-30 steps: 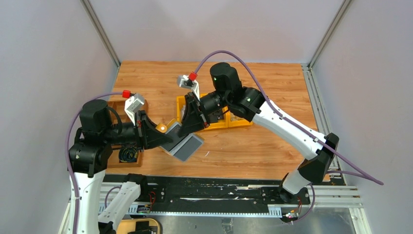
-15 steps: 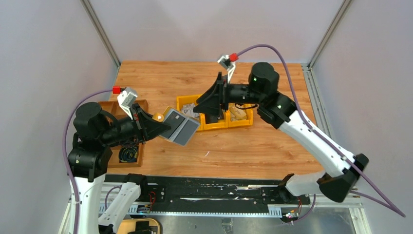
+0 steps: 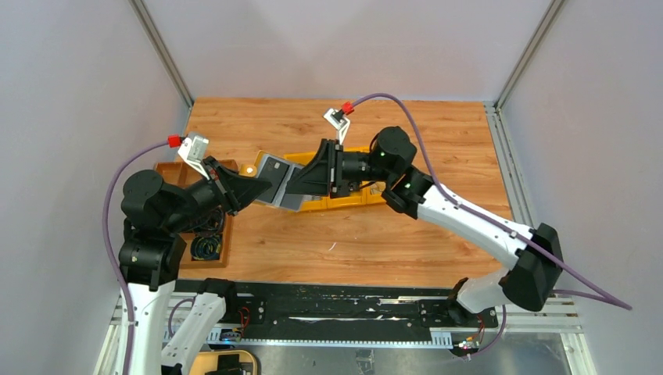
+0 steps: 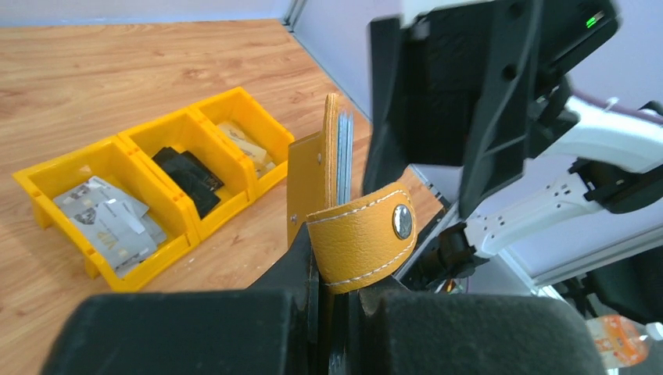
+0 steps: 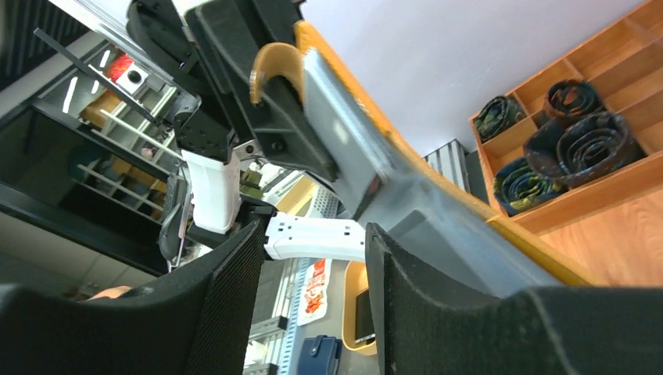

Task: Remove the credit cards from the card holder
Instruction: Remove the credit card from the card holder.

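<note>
Top view: your right gripper [image 3: 306,181] is back at the card holder [image 3: 275,181]. The left gripper [image 3: 249,187] holds the holder opened in the air, above the table, between the brown tray [image 3: 168,168] and the yellow bins [image 3: 356,201]. Half a second ago the right claw hung over the bins, and a second ago it was at the holder. I read that as one card dropped off and the arm returning for the next.

Left wrist view: the left claw is pinched on the holder's lower edge, and the strap [image 4: 367,234] with its stud curls over the fingers. Thin grey layers stand up inside the mustard cover, though I cannot tell whether they are lining or cards. Loose cards [image 4: 105,223] lie in the nearest bin.

Right wrist view: the right fingers [image 5: 227,312] are spread with nothing between them. The holder's grey lining runs just above the right-hand one. You probably need a card edge in that gap before closing.
</note>
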Controlling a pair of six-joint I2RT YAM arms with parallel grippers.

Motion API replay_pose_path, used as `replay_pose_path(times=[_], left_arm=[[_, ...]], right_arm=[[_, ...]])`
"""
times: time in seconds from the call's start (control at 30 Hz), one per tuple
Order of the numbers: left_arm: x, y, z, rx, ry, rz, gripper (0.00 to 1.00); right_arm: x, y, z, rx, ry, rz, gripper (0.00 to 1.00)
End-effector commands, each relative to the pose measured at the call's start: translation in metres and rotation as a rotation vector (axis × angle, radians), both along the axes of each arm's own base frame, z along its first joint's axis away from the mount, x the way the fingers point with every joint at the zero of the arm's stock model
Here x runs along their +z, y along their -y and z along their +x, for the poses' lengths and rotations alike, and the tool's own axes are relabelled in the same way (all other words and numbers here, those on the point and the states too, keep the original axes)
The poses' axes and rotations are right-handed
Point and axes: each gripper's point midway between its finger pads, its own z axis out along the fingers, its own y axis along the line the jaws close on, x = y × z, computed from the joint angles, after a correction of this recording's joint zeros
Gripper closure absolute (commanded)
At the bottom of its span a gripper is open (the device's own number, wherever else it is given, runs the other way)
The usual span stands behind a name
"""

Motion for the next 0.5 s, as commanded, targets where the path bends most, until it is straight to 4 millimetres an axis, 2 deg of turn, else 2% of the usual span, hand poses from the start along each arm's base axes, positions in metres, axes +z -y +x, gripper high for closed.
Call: replay_pose_path(times=[0.0,0.3,0.47], left_arm=[[0.023,0.004,-0.005,-0.025,0.069,-0.079,1.00],[0.036,0.019,-0.033,-0.182,0.054,-0.166,1.00],[0.050,0.023,-0.047,-0.246,0.067,-0.206,1.00]], right_arm=[[0.015,-0.005,-0.014,0.090,-0.027,0.087,0.47],[-0.007,-0.018,-0.002,0.094,-0.100,0.072,0.51],[-0.006,-0.018,-0.002,0.089,-0.099,0.077,0.51]])
